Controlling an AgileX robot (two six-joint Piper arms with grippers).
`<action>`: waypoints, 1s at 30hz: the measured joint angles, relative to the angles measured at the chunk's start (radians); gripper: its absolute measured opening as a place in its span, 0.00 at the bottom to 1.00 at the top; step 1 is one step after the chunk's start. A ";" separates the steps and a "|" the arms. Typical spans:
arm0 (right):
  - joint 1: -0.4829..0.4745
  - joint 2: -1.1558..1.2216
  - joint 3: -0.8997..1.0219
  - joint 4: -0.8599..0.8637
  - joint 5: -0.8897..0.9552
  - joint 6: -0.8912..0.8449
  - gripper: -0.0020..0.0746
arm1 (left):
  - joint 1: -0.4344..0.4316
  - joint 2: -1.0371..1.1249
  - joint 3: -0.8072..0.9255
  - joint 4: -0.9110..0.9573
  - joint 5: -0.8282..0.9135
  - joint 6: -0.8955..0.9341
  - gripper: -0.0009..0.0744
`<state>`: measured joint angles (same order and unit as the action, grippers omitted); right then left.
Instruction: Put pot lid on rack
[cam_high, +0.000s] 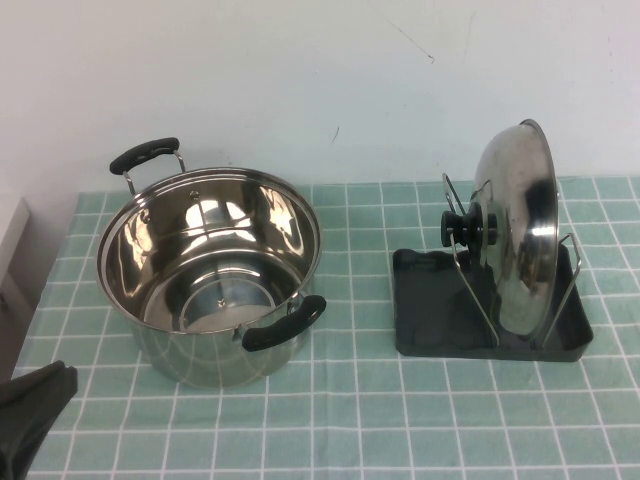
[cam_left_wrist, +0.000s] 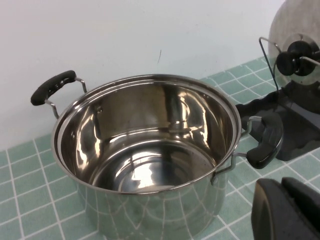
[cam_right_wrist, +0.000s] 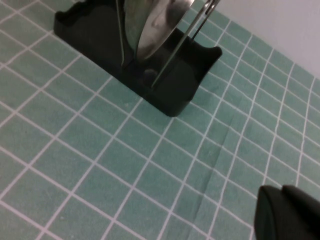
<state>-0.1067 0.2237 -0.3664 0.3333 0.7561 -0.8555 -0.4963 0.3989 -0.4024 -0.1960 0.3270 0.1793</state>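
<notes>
Green checked cloth with white grid lines covered the bench from my side to the far edge, where it met a plain white wall carrying a few faint scuffs. In the right wrist view a shallow crease ran through the cloth near the rack.

I saw the pot lid standing on edge in the rack, on the right half of the bench. It leaned between the upright wire loops, its black knob pointing left toward the pot, its lower rim down in the dark grey tray. Nothing was touching it.

The steel pot sat open on the left half, well apart from the rack, one black handle toward the wall and one toward me.

My left hand was raised at the near left corner, beside the pot and clear of it; only a dark edge of it showed in the high and left wrist views, so I could not tell how far it was open. My right hand showed only as a dark edge in its own wrist view, above bare cloth and away from the rack; I could not tell its opening either, and saw nothing in its hold.
</notes>
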 joint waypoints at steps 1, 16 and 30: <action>0.000 0.000 0.006 0.000 -0.007 0.000 0.02 | 0.000 0.000 0.000 0.000 0.000 0.002 0.01; 0.000 0.000 0.015 -0.001 -0.018 -0.002 0.02 | 0.000 -0.004 0.017 0.000 -0.012 0.002 0.01; 0.000 0.000 0.015 -0.001 -0.020 -0.002 0.02 | 0.363 -0.288 0.298 0.036 -0.084 0.004 0.01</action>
<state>-0.1067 0.2237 -0.3514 0.3318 0.7365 -0.8573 -0.1332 0.1105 -0.1044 -0.1600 0.2426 0.1834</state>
